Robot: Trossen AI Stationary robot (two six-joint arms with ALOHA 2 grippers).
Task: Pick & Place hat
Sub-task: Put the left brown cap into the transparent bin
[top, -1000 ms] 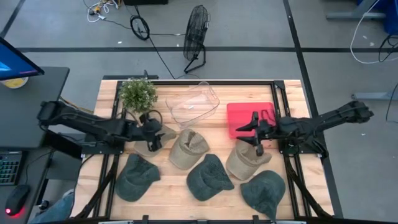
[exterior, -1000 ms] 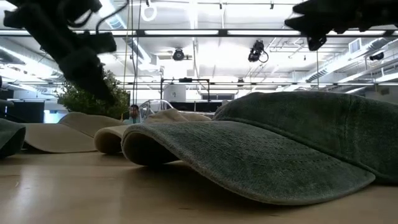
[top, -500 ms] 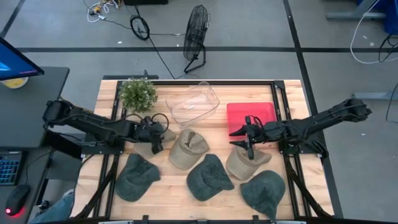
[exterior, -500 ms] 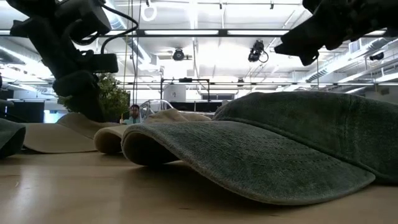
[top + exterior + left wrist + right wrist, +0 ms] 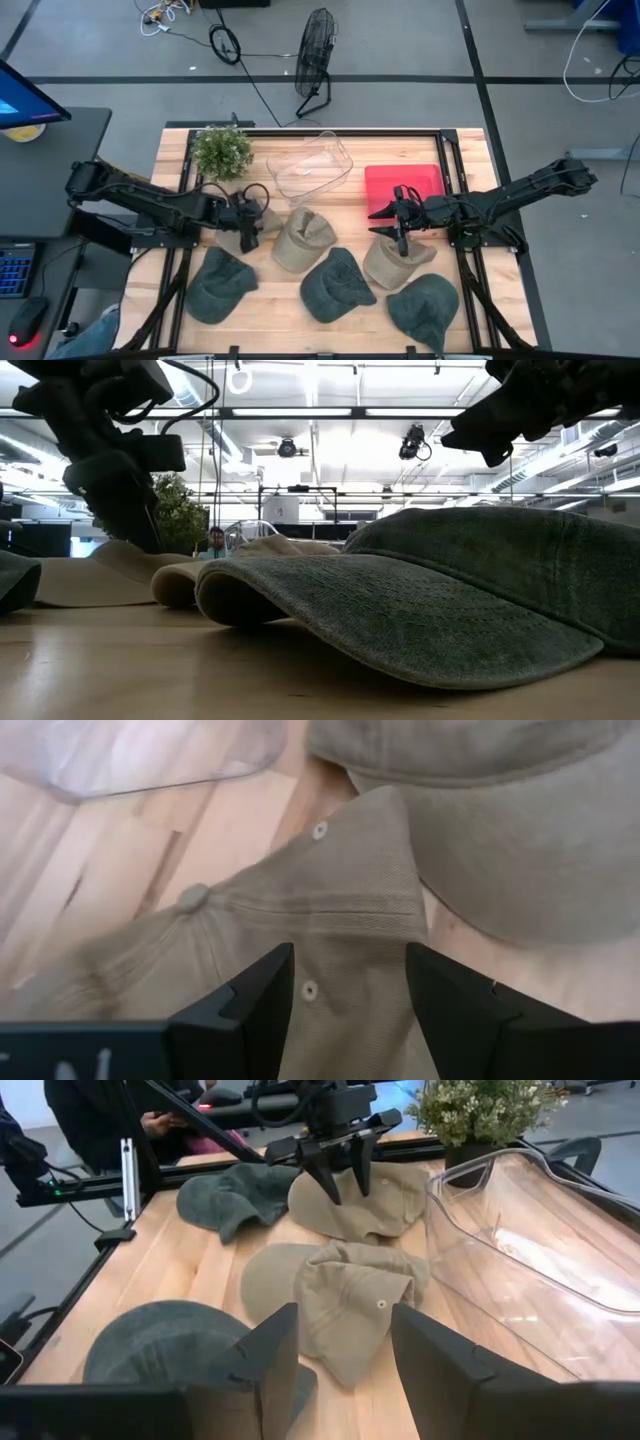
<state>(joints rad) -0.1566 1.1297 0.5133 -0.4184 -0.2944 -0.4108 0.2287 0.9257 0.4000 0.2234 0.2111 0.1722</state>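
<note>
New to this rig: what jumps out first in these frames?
Six caps, three tan and three green, crowd the near half of the wooden table. The left gripper is open, down over the leftmost tan cap, and the right gripper is open above the rightmost tan cap. Behind them sit a clear plastic bin, a red tray and a small potted plant.

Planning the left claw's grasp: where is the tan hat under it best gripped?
Pinch the raised crown fold of the tan hat from straight above. The left claw, open, already straddles that ridge near the top button; the flat brim offers less to pinch.
</note>
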